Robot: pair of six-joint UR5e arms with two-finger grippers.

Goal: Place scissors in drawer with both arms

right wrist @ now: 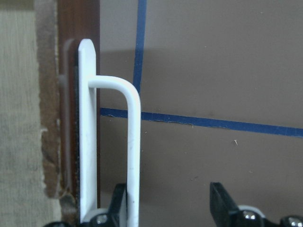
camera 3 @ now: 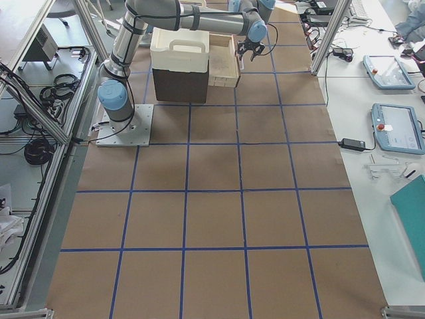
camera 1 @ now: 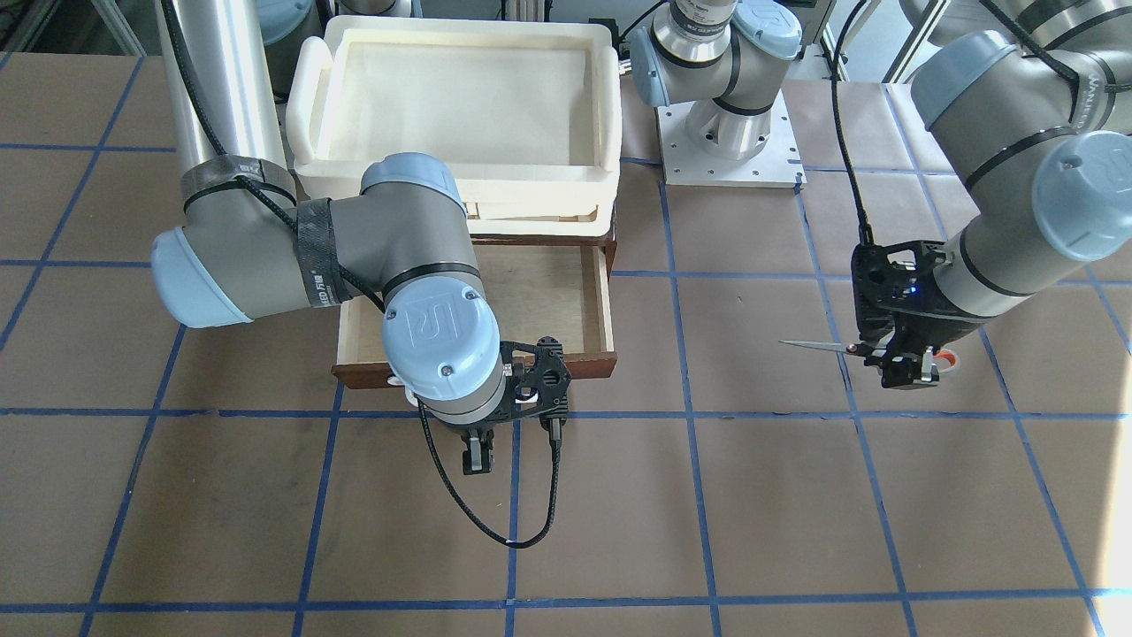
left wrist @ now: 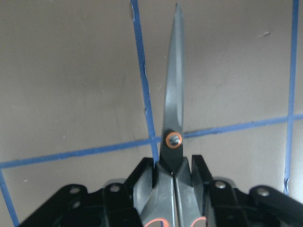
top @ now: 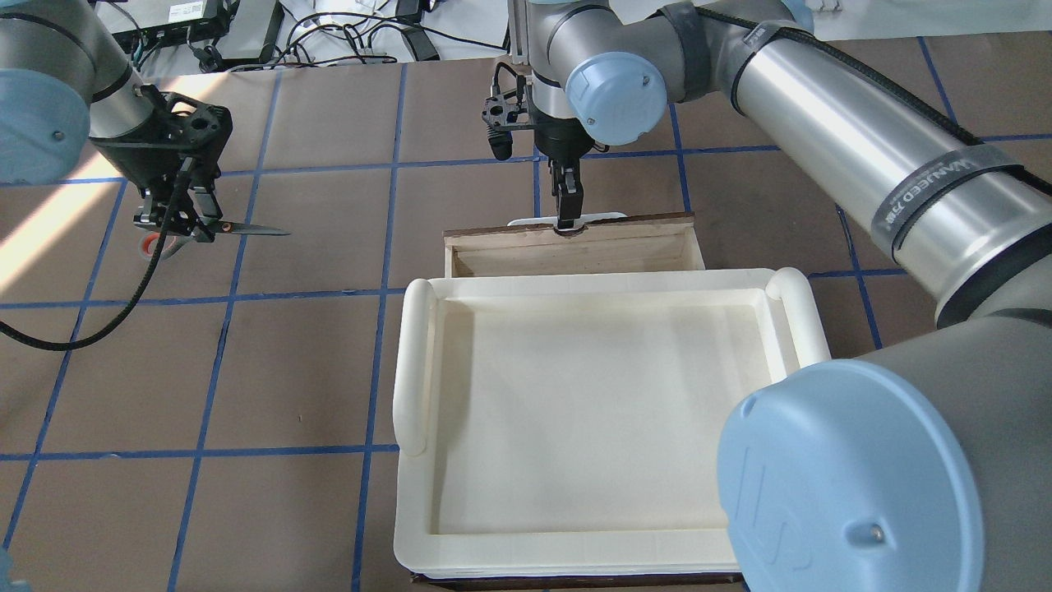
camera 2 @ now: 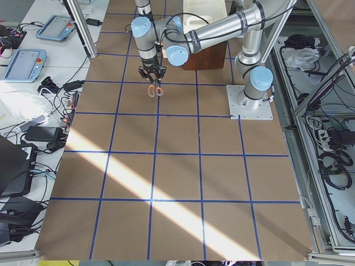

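Brown desk [camera 1: 796,495], gridded in blue tape. The drawer [camera 1: 607,305] is seen pulled out beneath a white foam tray [camera 1: 610,115], its pale interior exposed. The right pincer [right wrist: 169,203] is spread, with the white bar handle [right wrist: 134,142] lying between its fingers, close against one; this is judged a way of steadying the drawer open. The scissors [left wrist: 173,118] are clamped by the left pincer [left wrist: 173,179] at the handles just behind the pivot. The blades are shut and the tip is aimed toward the drawer, well apart from it on the robot's left. Such a grip likely lets the blades go in first.
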